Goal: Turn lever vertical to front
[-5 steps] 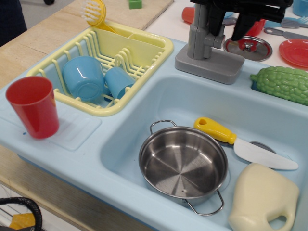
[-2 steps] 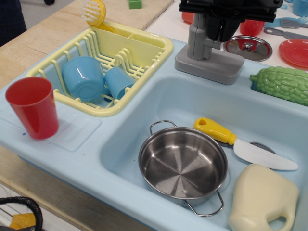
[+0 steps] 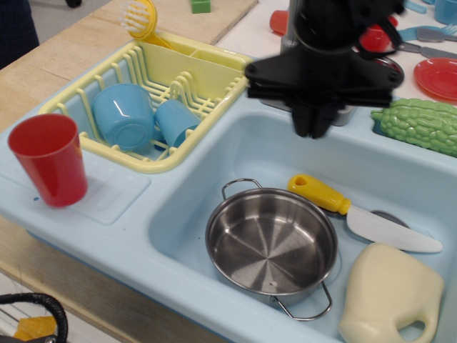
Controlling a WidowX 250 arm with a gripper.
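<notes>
The black gripper hangs over the back edge of the pale blue plastic sink, its fingers pressed together on nothing. It hides most of the grey tap behind it, so the lever probably sits there unseen. In the sink lie a shiny steel pan and a yellow-handled knife.

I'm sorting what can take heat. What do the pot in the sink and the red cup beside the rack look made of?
The pot looks like polished steel: mirror reflections, radial brushing on its floor, thin wire handles. The red cup looks like smooth moulded plastic, with uniform colour and soft highlights; I can't confirm the kind.
</notes>
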